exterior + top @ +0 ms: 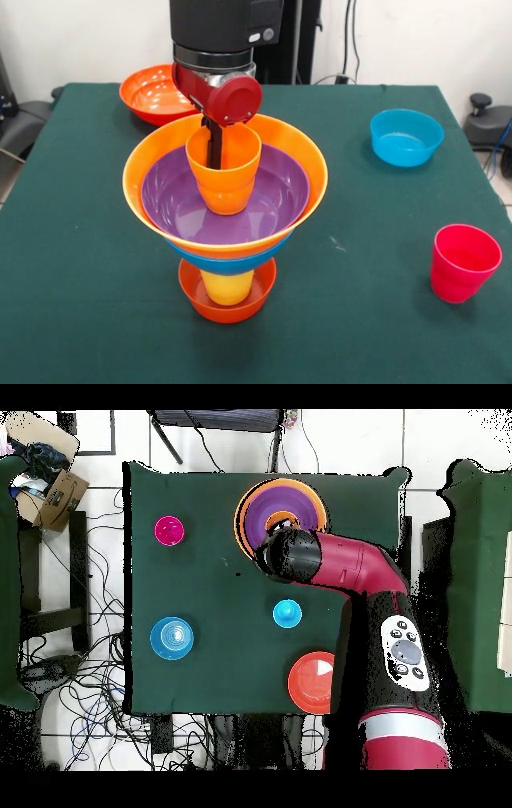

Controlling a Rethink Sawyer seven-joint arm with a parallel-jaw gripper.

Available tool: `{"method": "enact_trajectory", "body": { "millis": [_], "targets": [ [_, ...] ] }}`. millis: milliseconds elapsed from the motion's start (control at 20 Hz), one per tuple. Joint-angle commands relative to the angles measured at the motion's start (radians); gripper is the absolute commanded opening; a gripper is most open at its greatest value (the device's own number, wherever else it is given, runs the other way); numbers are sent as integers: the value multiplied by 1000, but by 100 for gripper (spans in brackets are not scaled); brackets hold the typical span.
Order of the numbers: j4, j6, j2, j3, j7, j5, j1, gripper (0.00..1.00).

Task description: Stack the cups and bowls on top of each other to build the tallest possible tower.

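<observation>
Front view, clock face centred on tower (226, 208). Tower mid-tabletop (96, 264), built bottom up: small red-orange bowl (227, 304), yellow cup (227, 286), large blue bowl (228, 261) (only a rim sliver seen), large light orange bowl (152, 160), purple bowl (180, 208), then orange cup (226, 172) seated mouth-up in purple bowl's centre.

Tool (214, 148) straight above, reaching vertically into orange cup; one dark finger (214, 146) inside the cup against its far wall, other finger hidden behind the wall. Looks clamped on cup rim, though release can't be ruled out.

Key relation: cup's long axis vertical, in line w/ tower axis and tool approach; no tilt visible.

Loose pieces: pinkish red cup (464, 262) at 4 o'clock, upright, mouth up, well apart. Small teal-blue bowl (406, 137) at 2 o'clock. Medium red-orange bowl (156, 94) at 11 o'clock, behind tool.

Overhead view: blue cup (287, 613) seen, away from tower.

Judgement: next piece probably pinkish red cup, needing a lift straight up first.
</observation>
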Motion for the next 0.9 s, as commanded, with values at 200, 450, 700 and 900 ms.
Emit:
{"method": "enact_trajectory", "body": {
  "millis": [200, 450, 700, 900],
  "targets": [
    [-52, 28, 58, 67, -107, -62, 18, 0],
    [-56, 24, 61, 69, -102, -58, 19, 0],
    [-58, 17, 60, 62, -94, -62, 27, 0],
    [-56, 21, 58, 55, -84, -61, 33, 0]
  ]
}}
